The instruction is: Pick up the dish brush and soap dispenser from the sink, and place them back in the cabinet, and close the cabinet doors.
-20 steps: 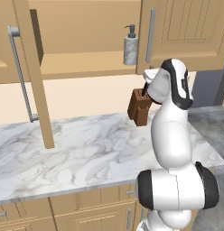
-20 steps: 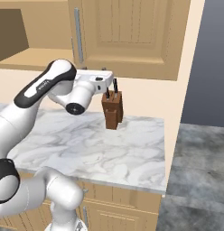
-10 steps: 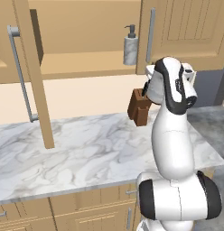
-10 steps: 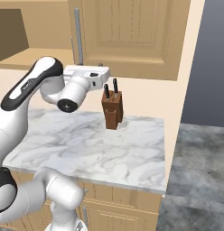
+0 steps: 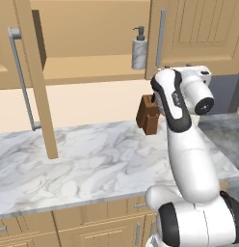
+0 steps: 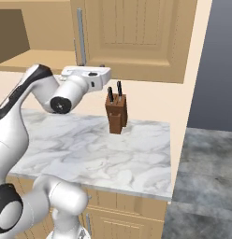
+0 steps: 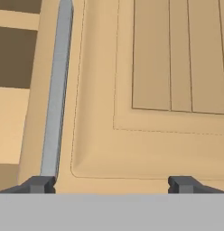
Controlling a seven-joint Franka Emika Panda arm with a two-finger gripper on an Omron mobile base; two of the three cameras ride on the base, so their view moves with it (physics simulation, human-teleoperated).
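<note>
The soap dispenser (image 5: 139, 50), a marbled bottle with a dark pump, stands upright on the shelf of the open cabinet (image 5: 92, 67), at its right end. My gripper (image 7: 111, 185) is open and empty, its fingertips (image 7: 39, 184) close to the lower part of the right cabinet door (image 7: 177, 67), beside that door's silver bar handle (image 7: 57, 90). In the base views the gripper (image 5: 189, 68) (image 6: 97, 69) sits just under the door's (image 6: 136, 37) bottom edge. The left cabinet door (image 5: 37, 77) stands swung out, edge-on. The dish brush and the sink are out of view.
A brown knife block (image 5: 149, 113) (image 6: 116, 114) stands at the back of the marble counter (image 5: 92, 164), just below and behind my hand. Tan drawer fronts (image 5: 68, 226) run under the counter. The counter ends at the right, with grey floor (image 6: 206, 177) beyond it.
My hand has lifted and turned from in front of the knife block up to the bottom of the right cabinet door. The jaws stay open and the soap dispenser has not moved.
</note>
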